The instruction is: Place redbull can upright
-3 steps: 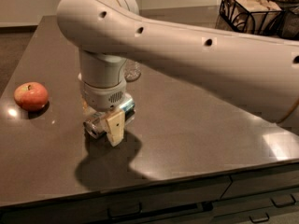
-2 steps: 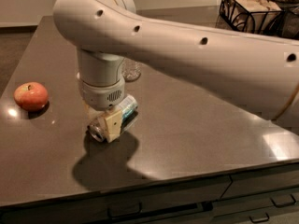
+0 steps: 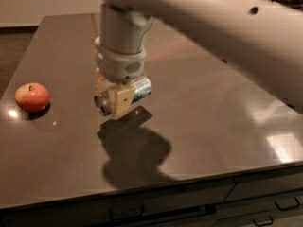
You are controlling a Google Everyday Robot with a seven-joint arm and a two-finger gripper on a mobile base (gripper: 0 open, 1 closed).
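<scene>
The redbull can (image 3: 137, 90) is slim, silver and blue, and lies tilted on its side between the gripper's fingers. My gripper (image 3: 115, 101) points down from the white arm and is shut on the can, holding it a little above the dark table (image 3: 208, 108). The can's silver end (image 3: 102, 103) faces left and toward the front. Its shadow falls on the table just below and to the right.
A red apple (image 3: 32, 97) sits on the table at the left. The table's front edge runs along the bottom, with drawers (image 3: 255, 193) under it. The big white arm (image 3: 227, 27) crosses the upper right of the view.
The gripper has lifted with the can in it, off the table top. The view has not shifted; the arm sits higher and the apple in the same place in the picture.
</scene>
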